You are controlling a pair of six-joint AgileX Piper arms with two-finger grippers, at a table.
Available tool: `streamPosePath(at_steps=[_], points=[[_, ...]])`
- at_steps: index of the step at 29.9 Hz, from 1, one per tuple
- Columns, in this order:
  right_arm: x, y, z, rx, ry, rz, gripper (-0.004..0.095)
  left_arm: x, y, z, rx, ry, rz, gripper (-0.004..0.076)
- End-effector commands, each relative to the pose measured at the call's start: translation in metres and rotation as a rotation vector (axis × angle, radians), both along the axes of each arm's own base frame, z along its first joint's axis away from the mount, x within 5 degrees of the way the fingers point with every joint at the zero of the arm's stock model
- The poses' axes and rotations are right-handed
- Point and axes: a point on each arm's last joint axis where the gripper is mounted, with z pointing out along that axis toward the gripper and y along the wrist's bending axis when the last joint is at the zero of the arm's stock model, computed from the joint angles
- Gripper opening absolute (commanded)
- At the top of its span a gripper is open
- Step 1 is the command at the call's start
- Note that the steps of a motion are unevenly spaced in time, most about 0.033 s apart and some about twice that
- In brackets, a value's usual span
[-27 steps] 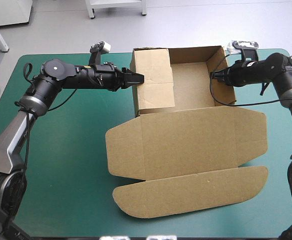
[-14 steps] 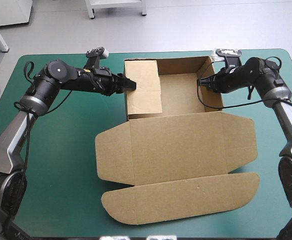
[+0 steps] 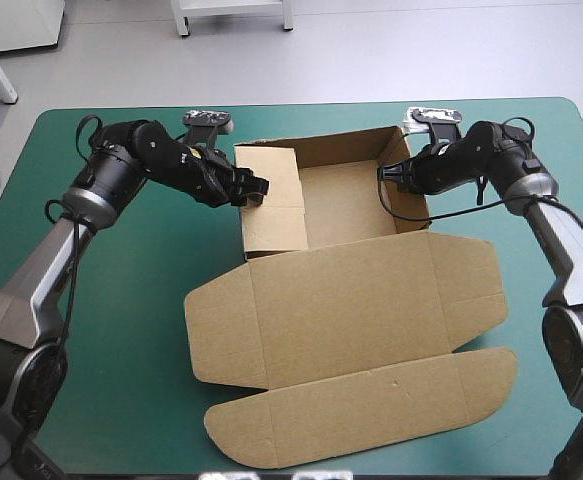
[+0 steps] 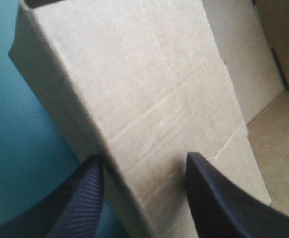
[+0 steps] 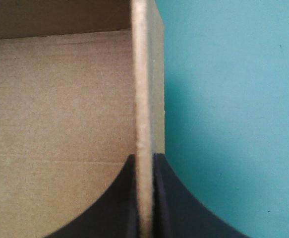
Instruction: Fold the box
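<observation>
Since the earlier frames both arms have swung toward the desk's left edge, and the box (image 3: pixel 351 300) has slid that way with them, turning slightly.

The right hand (image 3: pixel 383 172) is clenched on the box's right wall. Its wrist view shows what the high view cannot: the two black fingers nearly meet at the right hand (image 5: pixel 144 158), with the wall's pale cut edge running straight up between them. The box's inside (image 5: pixel 60 99) lies on one side and the teal-green cover (image 5: pixel 223 99) on the other.

The left hand (image 3: pixel 256 187) is at the left wall. Seen from its wrist, the left hand (image 4: pixel 142 158) has its fingers well apart, astride the wall. One finger is outside over the cover (image 4: pixel 25 129). The other is on the broad creased flap of the box (image 4: pixel 149 74), which leans inward over the tray.

Only the high view shows the whole sheet. The tray stands toward the far side of the desk (image 3: pixel 121 330). The lid lies flat toward the near edge, and its rounded flap is nearest.
</observation>
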Motion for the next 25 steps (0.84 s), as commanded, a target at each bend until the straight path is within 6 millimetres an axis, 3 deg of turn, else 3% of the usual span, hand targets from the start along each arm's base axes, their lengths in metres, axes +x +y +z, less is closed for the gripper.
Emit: streamPosePath(at_steps=[1,10,14,18,22,25], points=[[-0.005,0.002,0.035,0.089,-0.109,-0.043,-0.0008,-0.006,-0.009,0.018,0.015,-0.002,-0.014,0.0365],[-0.005,0.002,0.035,0.1,-0.108,-0.061,-0.0005,-0.002,-0.02,0.0,0.224,0.076,-0.003,0.0344],[-0.007,0.001,0.032,0.072,-0.082,-0.048,-0.0003,0.003,-0.023,0.004,0.186,0.018,0.013,0.0281],[-0.01,0.001,0.028,0.008,-0.053,-0.022,-0.0003,0.008,-0.025,0.011,0.163,-0.025,0.024,0.0277],[-0.012,0.007,0.028,0.012,-0.046,-0.007,-0.0003,0.013,-0.029,0.006,0.169,0.017,0.023,0.0273],[-0.014,0.015,0.027,-0.02,-0.05,0.019,-0.0003,0.02,-0.029,-0.001,0.202,0.028,0.027,0.0211]])
